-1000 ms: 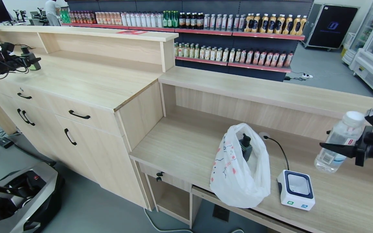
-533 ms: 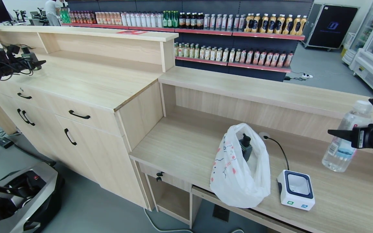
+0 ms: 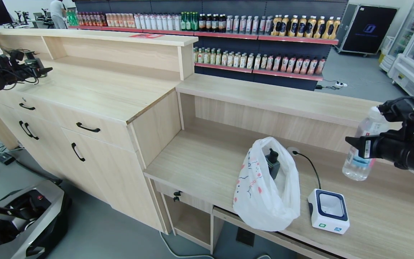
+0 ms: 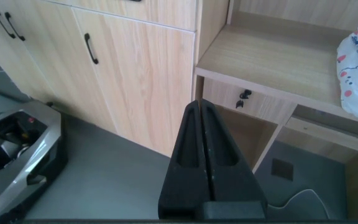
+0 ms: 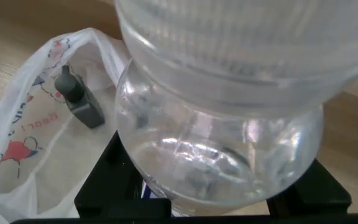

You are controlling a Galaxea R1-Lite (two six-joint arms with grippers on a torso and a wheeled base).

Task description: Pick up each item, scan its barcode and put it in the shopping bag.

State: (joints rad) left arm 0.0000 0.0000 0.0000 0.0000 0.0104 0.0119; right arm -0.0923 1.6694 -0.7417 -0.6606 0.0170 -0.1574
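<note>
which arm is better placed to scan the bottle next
Right. The right gripper holds the water bottle near the scanner; the left gripper, jaws shut and empty, is far off.

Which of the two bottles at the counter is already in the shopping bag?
The small dark pump bottle, which stands inside the white shopping bag. The clear water bottle is instead held in the right gripper.

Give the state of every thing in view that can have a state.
water bottle: held by right gripper, tilted.
shopping bag: open, standing on the counter.
dark pump bottle: inside the bag, upright.
scanner: on the counter, window up.
left gripper: shut, empty.
cabinet doors: shut.
</note>
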